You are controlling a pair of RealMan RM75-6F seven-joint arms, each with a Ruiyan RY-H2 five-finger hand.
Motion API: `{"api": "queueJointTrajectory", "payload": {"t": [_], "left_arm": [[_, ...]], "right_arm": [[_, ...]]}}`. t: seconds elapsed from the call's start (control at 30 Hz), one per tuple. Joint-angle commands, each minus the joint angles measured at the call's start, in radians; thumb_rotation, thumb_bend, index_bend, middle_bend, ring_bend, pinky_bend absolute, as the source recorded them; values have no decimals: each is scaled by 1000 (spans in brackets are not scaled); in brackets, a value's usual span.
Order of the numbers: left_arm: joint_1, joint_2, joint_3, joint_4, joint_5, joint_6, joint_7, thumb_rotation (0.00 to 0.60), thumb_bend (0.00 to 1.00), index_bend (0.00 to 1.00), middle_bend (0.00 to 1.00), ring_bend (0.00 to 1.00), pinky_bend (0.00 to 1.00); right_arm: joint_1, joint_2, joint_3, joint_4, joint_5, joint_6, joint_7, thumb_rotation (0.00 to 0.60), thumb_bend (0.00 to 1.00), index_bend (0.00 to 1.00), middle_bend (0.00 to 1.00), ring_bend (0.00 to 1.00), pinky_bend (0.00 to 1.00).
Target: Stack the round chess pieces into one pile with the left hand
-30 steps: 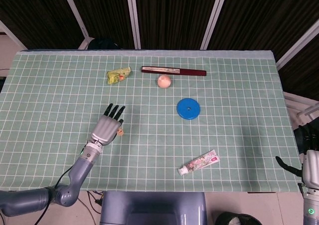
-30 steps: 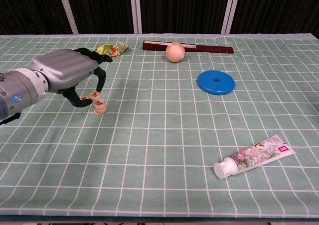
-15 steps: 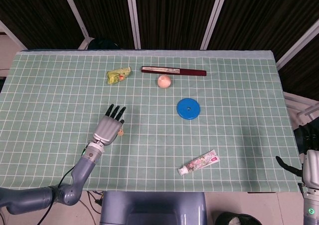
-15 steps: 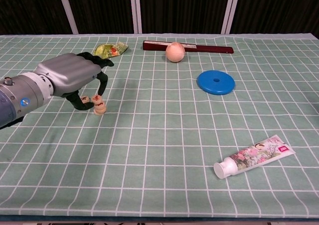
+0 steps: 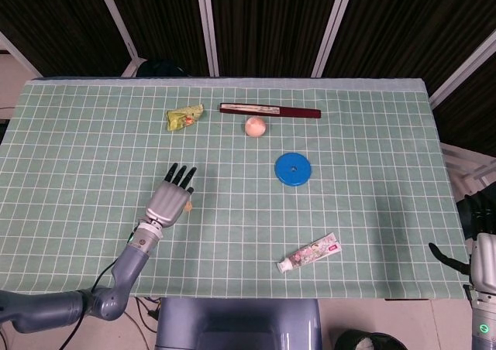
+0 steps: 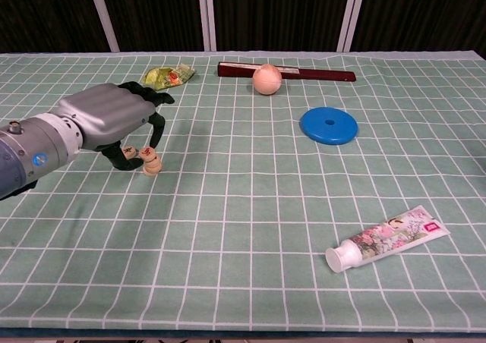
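On the green checked cloth, three round wooden chess pieces with red characters form a small pile (image 6: 152, 163), seen in the head view as a pale spot (image 5: 187, 207). The top one lies slightly tilted on the lower ones. My left hand (image 6: 114, 119) (image 5: 169, 199) arches over the pile from the left and pinches the top piece between thumb and a dark fingertip. A fourth piece (image 6: 130, 152) sits under the palm beside the thumb. My right hand (image 5: 482, 249) hangs off the table's right edge with fingers apart and nothing in them.
At the back lie a green snack packet (image 6: 168, 75), a dark red stick (image 6: 304, 73) and a peach ball (image 6: 266, 79). A blue disc (image 6: 329, 125) rests right of centre. A toothpaste tube (image 6: 383, 238) lies near the front right.
My left hand has sunk lower and shifted slightly right. The piece it held above the table now rests on the other pieces.
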Motion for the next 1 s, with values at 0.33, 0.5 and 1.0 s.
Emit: {"api": "queueJointTrajectory", "payload": {"t": [0.33,0.5,1.0], "left_arm": [[-11,-3,0,1,-15,7,14,600,324,475,14,0,0],[-15,-11,5,7,-20,7,20,600,324,475,14,0,0],[-23,-19,14,8,-26,16,33,600,322,449,12,0,0]], "right_arm": [[0,0,1,-1,1,1,0,600,233,92,13,0,0],[0,-1,1,0,1,1,-1,600,232,92,13,0,0],[-1,-1,1,1,1,2,0,600,232,92,13,0,0]]}}
